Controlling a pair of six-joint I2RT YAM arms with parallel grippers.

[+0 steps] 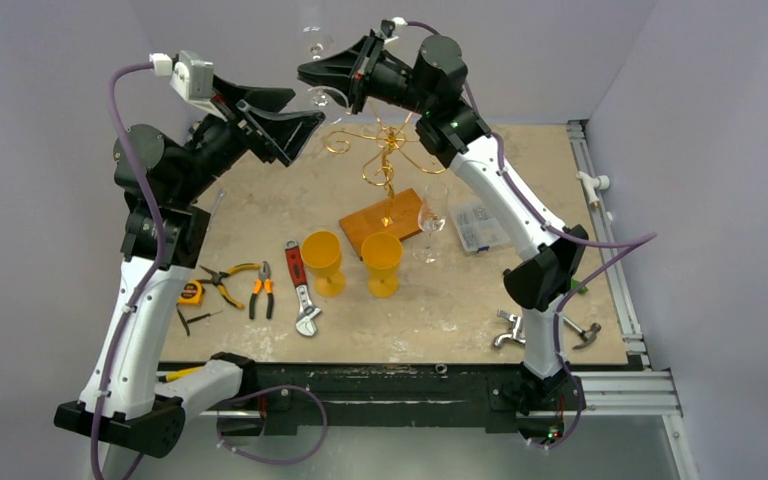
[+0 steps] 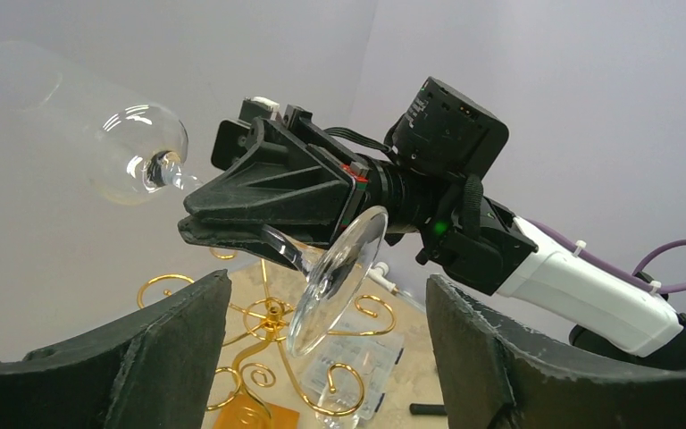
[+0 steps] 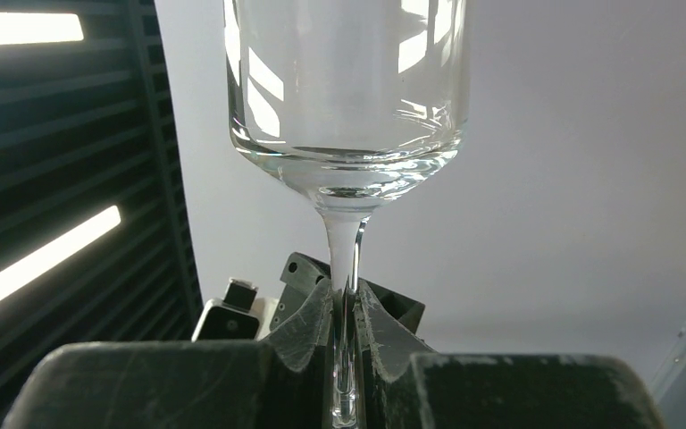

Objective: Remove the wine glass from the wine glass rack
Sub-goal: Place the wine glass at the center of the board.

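Right gripper [image 3: 346, 326] clamped shut on the thin stem of the clear wine glass [image 3: 348, 80], one dark finger [image 3: 308, 326] pressed to each side, partway down from the bowl. Stem runs on below the pads, out of the wrist view.

Glass is off the tall golden wire wine glass rack [image 1: 385, 150]. Held in the air above the curled spiral arms and left of them in the top view, apart from the wire. Tilted in the left wrist view: bowl up and to the left, round foot low and to the right, over the spirals.

Left gripper [image 1: 300, 110] wide open and empty, fingers well apart. Aimed at the glass foot, near it, no contact visible.

Rack upright on its rectangular orange-brown wooden base [image 1: 385, 222], on the beige table [image 1: 480, 290].

Second clear wine glass [image 1: 432, 215] upright on the table, just right of the base. Two yellow goblets [image 1: 323, 258] upright just in front of the base. Orange-handled pliers [image 1: 261, 290] and a red-handled wrench [image 1: 300, 288] flat on the table further left.
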